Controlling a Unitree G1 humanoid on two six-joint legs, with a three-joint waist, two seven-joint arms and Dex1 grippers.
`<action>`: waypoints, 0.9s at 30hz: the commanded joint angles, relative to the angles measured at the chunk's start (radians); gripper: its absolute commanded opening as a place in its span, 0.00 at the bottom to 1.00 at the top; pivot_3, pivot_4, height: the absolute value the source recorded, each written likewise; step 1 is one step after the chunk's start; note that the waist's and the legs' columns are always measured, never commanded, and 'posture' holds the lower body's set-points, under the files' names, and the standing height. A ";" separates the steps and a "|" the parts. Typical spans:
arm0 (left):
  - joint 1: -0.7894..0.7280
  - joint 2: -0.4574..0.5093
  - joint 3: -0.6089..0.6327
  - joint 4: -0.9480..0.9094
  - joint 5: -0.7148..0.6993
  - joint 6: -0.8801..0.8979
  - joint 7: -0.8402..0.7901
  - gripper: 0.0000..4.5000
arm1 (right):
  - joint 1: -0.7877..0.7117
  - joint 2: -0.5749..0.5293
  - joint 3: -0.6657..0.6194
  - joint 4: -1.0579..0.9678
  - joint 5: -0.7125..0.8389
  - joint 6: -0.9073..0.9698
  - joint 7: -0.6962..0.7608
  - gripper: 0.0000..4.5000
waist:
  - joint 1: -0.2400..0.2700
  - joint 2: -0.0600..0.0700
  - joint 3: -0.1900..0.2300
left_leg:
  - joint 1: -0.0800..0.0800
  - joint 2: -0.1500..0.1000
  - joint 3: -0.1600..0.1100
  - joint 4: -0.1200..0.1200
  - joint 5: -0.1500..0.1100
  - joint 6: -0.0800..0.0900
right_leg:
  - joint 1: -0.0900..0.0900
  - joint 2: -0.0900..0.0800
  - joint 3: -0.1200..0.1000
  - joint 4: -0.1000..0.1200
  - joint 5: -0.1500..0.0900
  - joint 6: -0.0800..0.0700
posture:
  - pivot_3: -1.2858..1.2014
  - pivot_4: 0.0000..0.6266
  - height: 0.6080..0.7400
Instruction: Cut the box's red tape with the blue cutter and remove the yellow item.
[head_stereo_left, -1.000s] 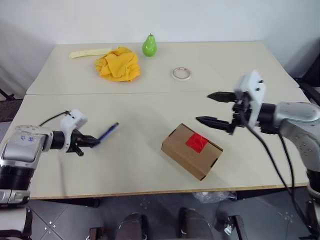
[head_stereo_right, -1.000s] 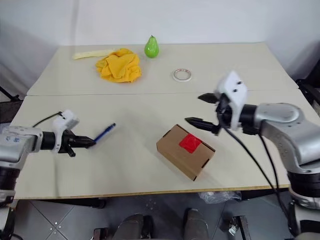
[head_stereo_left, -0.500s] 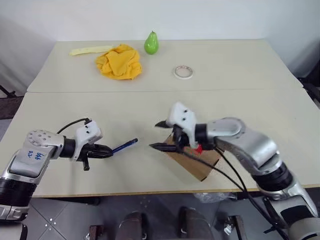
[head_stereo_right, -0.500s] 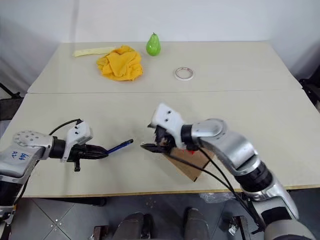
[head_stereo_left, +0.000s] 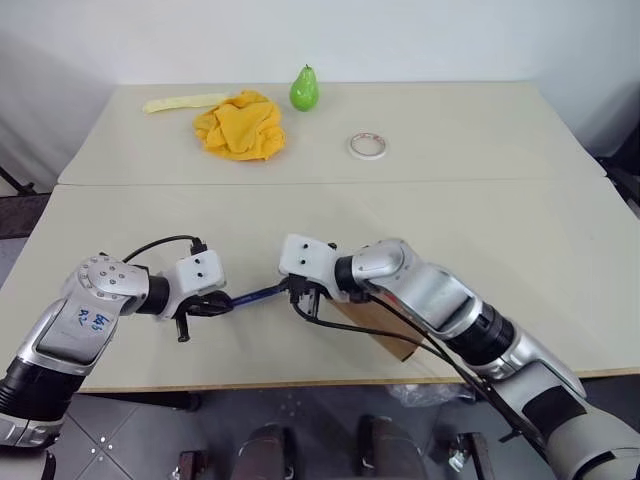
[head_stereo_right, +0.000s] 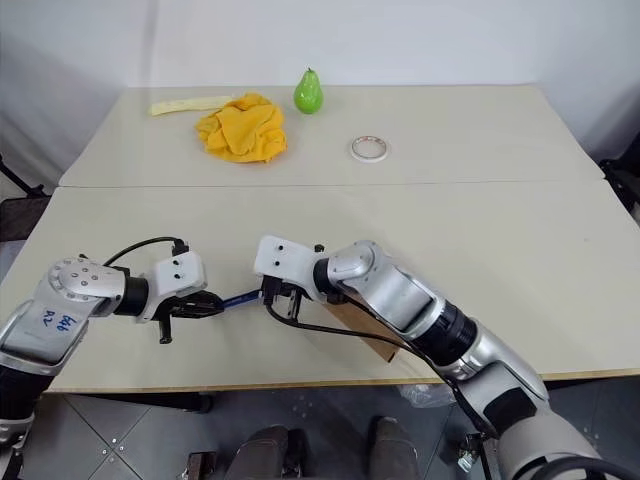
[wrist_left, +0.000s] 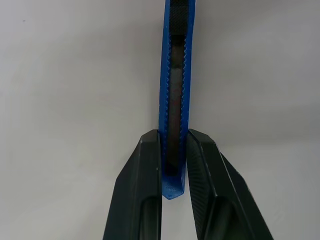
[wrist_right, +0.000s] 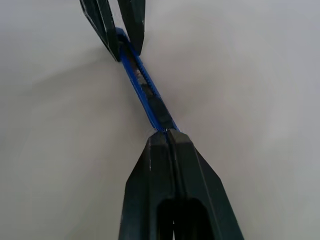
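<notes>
Right wrist view shows the right gripper (wrist_right: 167, 137), open a second ago beside the box (head_stereo_left: 385, 325), now closed and empty above the tip of the blue cutter (head_stereo_left: 258, 295). The left gripper (wrist_left: 172, 165) clamps its other end (probably a handover). The box is closed, contents hidden.

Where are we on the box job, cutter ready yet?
Done: the left gripper is shut on the blue cutter at its butt end.
In hand: the right gripper is shut and empty above its other end, so only the left holds it above the table.
Left: cutting the tape on the box, then removing the yellow item.
</notes>
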 joint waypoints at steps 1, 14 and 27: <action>0.026 -0.023 -0.060 -0.013 0.008 0.010 -0.007 0.09 | -0.029 0.026 0.017 0.038 -0.050 -0.048 0.022 0.01 | 0.000 0.000 0.000 | 0.000 0.000 0.000 0.000 0.000 0.000 | 0.000 0.000 0.000 0.000 0.000 0.000 | 0.52 0.24 1.00; 0.047 -0.021 -0.046 -0.043 0.007 0.027 -0.005 0.09 | -0.017 0.091 0.036 0.120 -0.148 -0.118 0.098 0.01 | -0.003 0.000 0.000 | 0.001 0.000 0.000 0.000 0.000 0.000 | 0.001 0.000 0.000 0.000 0.000 0.000 | 0.52 0.24 1.00; 0.070 -0.022 -0.030 -0.078 -0.001 0.041 -0.002 0.09 | -0.007 0.205 0.029 0.202 -0.192 -0.177 0.105 0.01 | -0.007 0.001 -0.001 | 0.003 0.001 0.000 0.000 0.000 -0.001 | 0.001 0.000 0.000 0.002 0.000 0.000 | 0.52 0.24 1.00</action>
